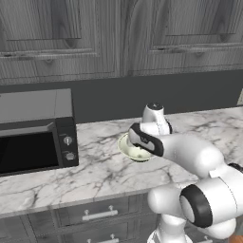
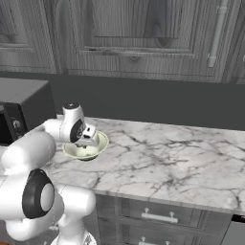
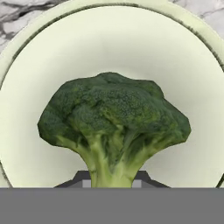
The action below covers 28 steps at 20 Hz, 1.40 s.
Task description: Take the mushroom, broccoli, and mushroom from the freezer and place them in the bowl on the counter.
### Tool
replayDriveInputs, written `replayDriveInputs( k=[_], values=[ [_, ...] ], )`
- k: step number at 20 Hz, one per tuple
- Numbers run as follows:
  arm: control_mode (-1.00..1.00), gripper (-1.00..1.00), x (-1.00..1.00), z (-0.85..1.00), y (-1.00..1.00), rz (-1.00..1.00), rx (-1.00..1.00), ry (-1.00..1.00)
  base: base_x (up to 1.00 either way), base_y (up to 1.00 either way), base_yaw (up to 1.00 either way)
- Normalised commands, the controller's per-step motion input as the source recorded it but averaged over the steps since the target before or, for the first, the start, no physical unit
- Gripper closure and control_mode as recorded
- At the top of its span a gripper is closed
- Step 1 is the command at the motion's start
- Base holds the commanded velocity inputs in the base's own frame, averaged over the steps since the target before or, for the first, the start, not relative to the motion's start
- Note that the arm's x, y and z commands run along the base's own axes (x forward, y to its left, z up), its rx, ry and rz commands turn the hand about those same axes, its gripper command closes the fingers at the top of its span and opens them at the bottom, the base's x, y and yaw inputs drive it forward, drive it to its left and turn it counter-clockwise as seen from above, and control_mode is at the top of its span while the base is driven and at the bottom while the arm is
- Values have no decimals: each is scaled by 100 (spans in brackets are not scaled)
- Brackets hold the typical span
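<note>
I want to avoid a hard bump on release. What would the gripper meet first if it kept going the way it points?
Probably the inside of the bowl. The gripper points into it, shut on the broccoli; the broccoli would touch first.

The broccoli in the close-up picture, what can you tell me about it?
The dark green lumpy broccoli floret has a bumpy crown over a paler green branching stalk. The stalk runs down between the dark fingertips of the robot's hand, which is shut on it. It hangs crown-first over the round, pale cream-green bowl; whether it touches the bowl cannot be told.
</note>
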Motion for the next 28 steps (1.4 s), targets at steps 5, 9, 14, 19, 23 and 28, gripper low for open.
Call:
replayDriveInputs(
  k=[5,9,14,19,23,28],
  values=[
    [-100,100,27,-52,0,2,0,-1,0,0,0],
    [-100,100,30,-36,1,0,0,0,0,0,0],
    [-100,-100,20,-24,1,0,0,0,0,0,0],
    [-100,-100,0,0,0,0,0,0,0,0,0],
    [-100,-100,0,0,0,0,0,-1,0,0,0],
    [-100,-100,-2,26,0,0,0,-2,0,0,0]
  ],
)
